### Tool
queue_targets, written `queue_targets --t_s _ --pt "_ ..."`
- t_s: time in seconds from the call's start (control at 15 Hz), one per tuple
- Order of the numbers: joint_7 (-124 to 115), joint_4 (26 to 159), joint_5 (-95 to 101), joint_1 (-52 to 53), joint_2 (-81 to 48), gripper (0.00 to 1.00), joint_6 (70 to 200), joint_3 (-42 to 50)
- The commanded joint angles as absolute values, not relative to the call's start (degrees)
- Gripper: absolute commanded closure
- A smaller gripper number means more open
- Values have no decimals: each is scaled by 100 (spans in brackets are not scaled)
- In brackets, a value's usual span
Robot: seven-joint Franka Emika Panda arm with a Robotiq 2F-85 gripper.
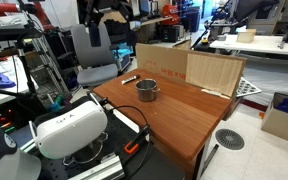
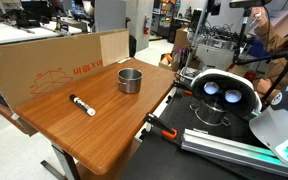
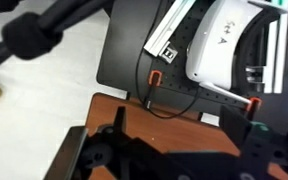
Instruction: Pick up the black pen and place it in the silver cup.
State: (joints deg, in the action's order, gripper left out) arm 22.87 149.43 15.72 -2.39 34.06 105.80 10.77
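The black pen (image 1: 130, 79) lies flat on the wooden table (image 1: 184, 115), near the cardboard wall; it also shows in an exterior view (image 2: 82, 105) with its whitish end toward the table's front. The silver cup (image 1: 147, 91) stands upright a short way from it, also seen in an exterior view (image 2: 130, 80). My gripper (image 3: 184, 132) shows in the wrist view and in an exterior view. It is open and empty, high over the table's edge (image 3: 174, 110) by the white headset. Pen and cup are out of the wrist view.
Cardboard panels (image 1: 184, 65) (image 2: 44, 65) wall the table's back. A white headset (image 2: 216, 92) (image 3: 229, 45), a black cable and orange clamps are beside the table. A round grey disc (image 1: 230, 139) sits on the floor.
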Motion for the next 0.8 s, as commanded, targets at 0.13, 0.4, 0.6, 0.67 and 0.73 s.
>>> queue_targets --t_s 0.13,0.4,0.6,0.67,0.73 --pt "2217 14790 1197 98 3123 0 10762 845" --pt "1961 14667 1068 247 2789 0 11144 591" --pt "1882 14442 1026 356 2363 0 11236 392" --pt "1878 14376 992 392 2243 0 11262 339" --pt "1874 14286 975 429 2097 0 11288 273"
